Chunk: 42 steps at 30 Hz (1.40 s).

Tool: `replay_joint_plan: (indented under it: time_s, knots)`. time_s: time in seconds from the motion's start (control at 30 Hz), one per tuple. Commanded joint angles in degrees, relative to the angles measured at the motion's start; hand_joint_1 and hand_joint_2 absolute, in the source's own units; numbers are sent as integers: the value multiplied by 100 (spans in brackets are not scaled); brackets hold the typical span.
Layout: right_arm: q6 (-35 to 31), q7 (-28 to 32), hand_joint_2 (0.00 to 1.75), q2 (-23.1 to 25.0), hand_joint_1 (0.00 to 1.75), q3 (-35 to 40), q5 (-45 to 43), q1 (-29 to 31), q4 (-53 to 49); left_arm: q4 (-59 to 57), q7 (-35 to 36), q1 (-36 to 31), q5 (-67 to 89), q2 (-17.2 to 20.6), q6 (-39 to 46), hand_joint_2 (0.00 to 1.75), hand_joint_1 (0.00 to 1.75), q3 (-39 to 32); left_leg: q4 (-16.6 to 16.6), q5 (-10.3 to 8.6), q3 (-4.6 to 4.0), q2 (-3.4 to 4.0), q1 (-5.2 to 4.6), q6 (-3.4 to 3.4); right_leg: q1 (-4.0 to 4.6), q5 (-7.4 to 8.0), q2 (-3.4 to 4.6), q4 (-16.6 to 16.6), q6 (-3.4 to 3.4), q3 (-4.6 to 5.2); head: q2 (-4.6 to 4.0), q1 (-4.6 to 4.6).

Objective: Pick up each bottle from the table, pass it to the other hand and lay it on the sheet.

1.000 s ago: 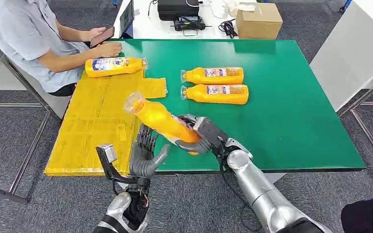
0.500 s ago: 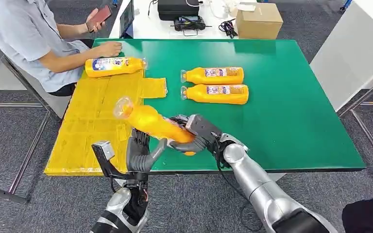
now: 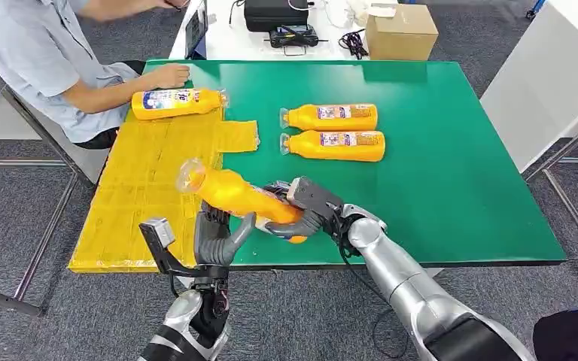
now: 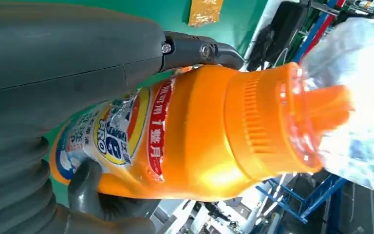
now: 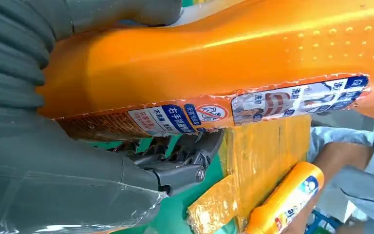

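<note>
Grey carpet floor (image 3: 15,218) surrounds the green table (image 3: 459,173); behind it a white desk (image 3: 229,41) bears a cardboard box (image 3: 400,31) and, apparently, a black case (image 3: 275,13).

we see a glossy orange plastic bottle (image 3: 244,197) with a clear plastic cap (image 4: 355,97) and a printed, shiny label (image 4: 117,136). the tabletop (image 3: 459,173) looks matt green, the sheet (image 3: 150,180) crinkled yellow with taped seams. the right arm (image 3: 403,282) is brushed silver metal; the ribbed cover (image 5: 9,53) looks like matt grey rubber.

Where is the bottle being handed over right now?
In the head view, the raised bottle hangs over the table's near edge, gripped by the right hand, left hand just beneath.
</note>
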<state>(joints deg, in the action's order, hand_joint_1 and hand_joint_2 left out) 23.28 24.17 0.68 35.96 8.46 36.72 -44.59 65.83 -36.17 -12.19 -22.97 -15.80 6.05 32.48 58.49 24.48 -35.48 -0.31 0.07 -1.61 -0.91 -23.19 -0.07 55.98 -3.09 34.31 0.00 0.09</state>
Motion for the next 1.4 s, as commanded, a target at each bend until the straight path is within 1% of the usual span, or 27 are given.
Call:
replay_joint_plan:
  time_s: [0.03, 0.07, 0.1, 0.17, 0.2, 0.23, 0.3, 0.33, 0.37, 0.43, 0.5, 0.57, 0.6, 0.63, 0.7, 0.73, 0.8, 0.83, 0.87, 0.93, 0.97, 1.03, 1.07, 1.1, 1.27, 1.3, 1.4]
  knots:
    - [58, -39, 175, -161, 162, 576, -42, 480, 218, -244, 27, -259, -246, 7, -154, 175, 0, -23, 0, 1, 5, 3, -1, 4, -1, -1, 1, 1, 6, -3, 0, 0]
    - [38, -48, 175, -171, 169, 600, -44, 478, 197, -261, 50, -259, -302, -4, -177, 175, 0, -45, 4, 14, 31, 9, 1, 11, 3, -13, 6, 6, 17, -28, 0, 0]
    - [38, -39, 175, -178, 171, 625, -70, 466, 163, -293, 74, -275, -342, -6, -199, 175, 0, -56, 1, 4, 9, 4, 0, 5, 1, -4, 2, 3, 8, -7, 0, 0]
    - [25, -33, 175, -188, 175, 663, -105, 447, 125, -342, 104, -295, -414, -16, -226, 175, 0, -86, 1, 6, 14, 2, 1, 6, 1, -6, 0, 3, 10, -13, 0, 2]
    - [26, -32, 175, -197, 171, 693, -112, 447, 111, -373, 140, -308, -501, -22, -287, 175, 0, -114, 2, 12, 30, 6, 2, 10, 3, -12, 3, 5, 16, -27, 0, 0]
    - [19, -32, 175, -197, 175, 704, -113, 448, 105, -381, 140, -315, -519, -18, -305, 175, 0, -125, 1, 6, 15, 3, 0, 6, 1, -6, 1, 3, 10, -14, 0, 0]
    - [11, -51, 175, -209, 171, 748, -123, 462, 95, -403, 141, -347, -525, -17, -308, 175, 0, -137, -1, 2, 10, 2, 0, 6, 0, -3, 0, 1, 9, -8, 0, 0]
    - [-15, -50, 175, -203, 173, 755, -124, 460, 86, -392, 138, -346, -536, -19, -307, 175, 0, -152, -1, 0, 4, 1, 0, 4, 0, -1, 0, 0, 6, -3, 0, 0]
    - [-30, -69, 175, -202, 175, 794, -117, 462, 79, -364, 141, -336, -554, -21, -317, 175, 0, -165, 0, 6, 17, 5, 1, 8, 1, -6, 3, 3, 12, -14, 0, 0]
    - [35, -114, 175, -252, 171, 876, -148, 482, 82, -330, 161, -322, -590, -17, -347, 175, 0, -161, 2, 7, 20, 5, 1, 9, 2, -8, 3, 5, 14, -16, 0, 0]
    - [170, -142, 175, -346, 169, 976, -136, 612, 112, -335, 179, -310, -612, -31, -388, 175, 0, -125, 1, 3, 8, 2, -1, 5, 0, -3, 0, 3, 8, -7, 0, 0]
    - [368, -155, 175, -393, 169, 1025, -216, 778, 158, -375, 196, -316, -643, -38, -438, 175, 0, -95, 4, 13, 32, 5, 1, 11, 2, -14, 2, 8, 17, -28, 0, 0]
    - [440, -192, 175, -422, 169, 1104, -223, 876, 199, -426, 201, -337, -661, -47, -460, 175, 0, -69, 2, 2, 7, 0, -1, 5, 0, -4, -2, 3, 8, -6, 0, 0]
    - [469, -206, 175, -447, 173, 1169, -209, 949, 211, -458, 201, -350, -666, -55, -463, 175, 0, -54, 8, 9, 15, 2, -1, 7, 0, -10, -1, 10, 12, -14, 0, 0]
    - [489, -216, 175, -469, 173, 1232, -187, 1021, 210, -487, 200, -364, -674, -66, -467, 175, 0, -44, 2, 3, 8, 3, -3, 4, -2, -4, 1, 5, 7, -5, 0, -2]
    - [489, -216, 175, -469, 173, 1232, -187, 1021, 210, -487, 200, -364, -674, -66, -467, 175, 0, -44, 2, 0, 2, 1, -2, 3, -2, -1, -1, 4, 5, -1, 0, 0]
    - [489, -216, 175, -469, 173, 1232, -187, 1021, 210, -487, 200, -364, -674, -66, -467, 175, 0, -44, 6, 11, 25, 4, -1, 9, 1, -12, 1, 9, 15, -22, 0, 0]
    - [476, -215, 175, -457, 173, 1240, -184, 1007, 209, -487, 199, -369, -675, -63, -467, 175, 0, -47, 0, 0, 6, -1, -1, 3, -1, -1, -2, 0, 6, -5, 0, 2]
    - [476, -215, 175, -457, 173, 1240, -184, 1007, 209, -487, 199, -369, -675, -63, -467, 175, 0, -47, 2, 6, 18, 1, 0, 7, 1, -7, -2, 2, 11, -18, 0, -2]
    - [468, -215, 175, -459, 171, 1245, -181, 994, 211, -488, 199, -369, -676, -61, -467, 175, 0, -48, 0, 1, 9, -2, -1, 4, 0, -3, -4, 1, 7, -8, 0, 0]
    - [457, -214, 175, -458, 175, 1291, -203, 1008, 217, -495, 193, -373, -681, -63, -467, 175, 0, -50, 2, 13, 36, 0, 1, 11, 3, -16, -4, 5, 19, -34, 0, -2]
    - [400, -225, 175, -454, 175, 1417, -173, 1067, 220, -507, 188, -388, -688, -74, -468, 175, 0, -46, 1, 2, 7, 3, -1, 4, 0, -2, 1, 2, 7, -5, 0, -2]
    - [398, -224, 175, -448, 175, 1423, -178, 1073, 217, -507, 188, -389, -688, -77, -468, 175, 0, -42, 6, 16, 34, 8, 1, 11, 3, -15, 4, 9, 18, -29, 0, 0]
    - [408, -241, 175, -443, 175, 1458, -170, 1099, 217, -510, 188, -394, -688, -82, -469, 175, 0, -35, 3, 5, 12, 5, 0, 5, 1, -5, 2, 4, 9, -10, 0, 0]
    - [180, -354, 175, -501, 175, 1649, -175, 1230, 165, -672, 116, -498, -310, -92, 9, 175, 0, 116, 8, 8, 15, 5, 1, 7, 3, -7, 2, 8, 12, -13, 0, 0]
    - [133, -364, 175, -515, 175, 1670, -176, 1243, 139, -738, 158, -519, -315, -112, 30, 175, 0, 126, 10, 12, 25, 5, 0, 9, 2, -13, 1, 13, 16, -22, 0, 0]
    - [133, -364, 175, -515, 175, 1670, -176, 1243, 139, -738, 158, -519, -315, -112, 30, 175, 0, 126, 3, 3, 12, -2, -1, 5, 0, -5, -4, 3, 9, -11, 0, 0]
